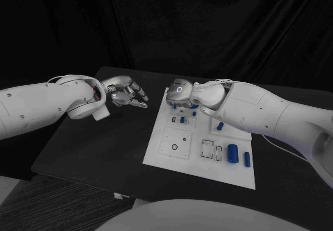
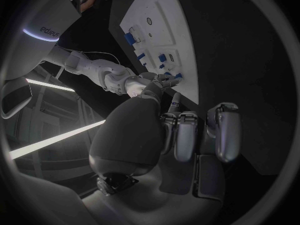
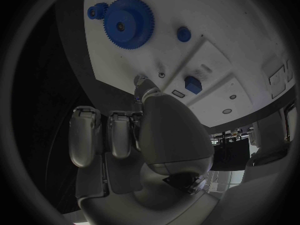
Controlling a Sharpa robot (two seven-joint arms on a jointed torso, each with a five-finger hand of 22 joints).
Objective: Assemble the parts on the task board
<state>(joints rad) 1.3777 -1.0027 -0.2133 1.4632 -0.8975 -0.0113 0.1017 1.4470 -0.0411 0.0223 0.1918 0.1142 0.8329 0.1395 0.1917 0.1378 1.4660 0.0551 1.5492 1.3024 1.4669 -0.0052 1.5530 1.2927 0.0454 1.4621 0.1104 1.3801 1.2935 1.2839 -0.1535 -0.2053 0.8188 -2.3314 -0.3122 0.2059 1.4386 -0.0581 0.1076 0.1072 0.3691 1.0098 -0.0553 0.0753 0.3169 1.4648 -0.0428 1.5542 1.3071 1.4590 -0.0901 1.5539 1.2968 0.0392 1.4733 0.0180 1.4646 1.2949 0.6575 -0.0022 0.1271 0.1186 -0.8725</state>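
The white task board is lying mid-table, blue parts sitting near its right edge and a large blue gear at its far end. The right hand is hovering over that far end, fingers curled in, empty. The left hand is hanging left of the board, curled in, holding nothing. No legible writing on the board

The right hand hangs over the task board with fingers curled in — near a big blue gear.
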